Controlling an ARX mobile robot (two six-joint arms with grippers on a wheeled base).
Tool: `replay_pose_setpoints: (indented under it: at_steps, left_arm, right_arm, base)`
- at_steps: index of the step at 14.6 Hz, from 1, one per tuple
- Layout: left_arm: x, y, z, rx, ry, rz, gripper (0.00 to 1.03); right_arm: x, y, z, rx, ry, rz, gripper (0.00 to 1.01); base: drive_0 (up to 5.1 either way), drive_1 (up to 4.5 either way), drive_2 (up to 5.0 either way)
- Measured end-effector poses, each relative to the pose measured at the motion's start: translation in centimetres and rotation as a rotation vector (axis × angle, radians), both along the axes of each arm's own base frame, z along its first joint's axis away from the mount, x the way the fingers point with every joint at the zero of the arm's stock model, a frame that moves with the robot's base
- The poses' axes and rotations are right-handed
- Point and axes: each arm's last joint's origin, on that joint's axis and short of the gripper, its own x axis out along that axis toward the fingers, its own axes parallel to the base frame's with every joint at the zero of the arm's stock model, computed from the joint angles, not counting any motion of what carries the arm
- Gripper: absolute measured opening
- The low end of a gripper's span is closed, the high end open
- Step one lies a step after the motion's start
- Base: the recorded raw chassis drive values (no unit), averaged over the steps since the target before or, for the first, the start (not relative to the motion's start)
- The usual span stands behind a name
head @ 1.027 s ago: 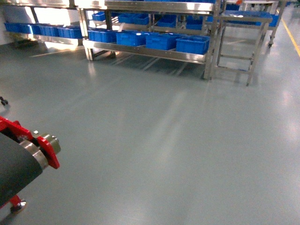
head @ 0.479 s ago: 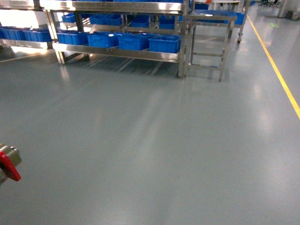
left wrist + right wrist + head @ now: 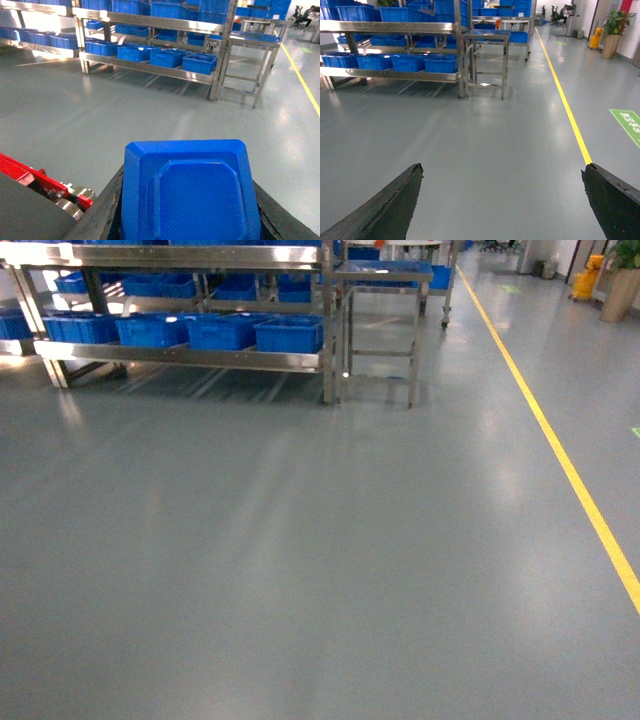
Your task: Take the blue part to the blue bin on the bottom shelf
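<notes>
The room is a wide workshop hall with a smooth grey floor (image 3: 300,560), and a yellow line (image 3: 560,460) runs along it on the right side. At the far end stands a long steel rack (image 3: 190,355). On its bottom shelf (image 3: 200,357) sits a row of blue bins (image 3: 220,332), and just to the right of the rack there is a small steel table (image 3: 380,315). Far behind the table I can see a potted plant (image 3: 614,32).

The blue part (image 3: 190,192) is in the left gripper (image 3: 187,200). In the left wrist view it fills the lower middle, with the dark fingers (image 3: 107,210) pressed against both its sides, so this gripper is clamped on the part. The right gripper (image 3: 502,200) holds nothing; its two dark fingers (image 3: 385,205) stand wide apart, with only floor between them. In the head view neither gripper shows.

I judge that the picking is done and the step in hand is the carrying: the robot is well apart from the rack and must bring the part there. The next move calls for driving toward the rack, with the left grip kept firm, then choosing the right bin on the bottom shelf. From here I cannot tell which of the bins is the target one. After that the left arm must reach low under the upper shelf, above the bin, before it lets go.
</notes>
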Motion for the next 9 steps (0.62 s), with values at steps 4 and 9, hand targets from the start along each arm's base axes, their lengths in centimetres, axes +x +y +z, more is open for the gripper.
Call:
replay_pose_setpoints:
  at_steps: [4, 9]
  left_arm:
    - [0.0, 0.0, 0.0, 0.0, 0.0, 0.0, 0.43]
    - [0.0, 0.0, 0.0, 0.0, 0.0, 0.0, 0.43]
  right_arm:
    - [0.0, 0.0, 0.0, 0.0, 0.0, 0.0, 0.98]
    - [0.0, 0.0, 0.0, 0.0, 0.0, 0.0, 0.98]
  base:
    - [-1.4, -1.45, -1.4]
    - [-1.1, -1.13, -1.1]
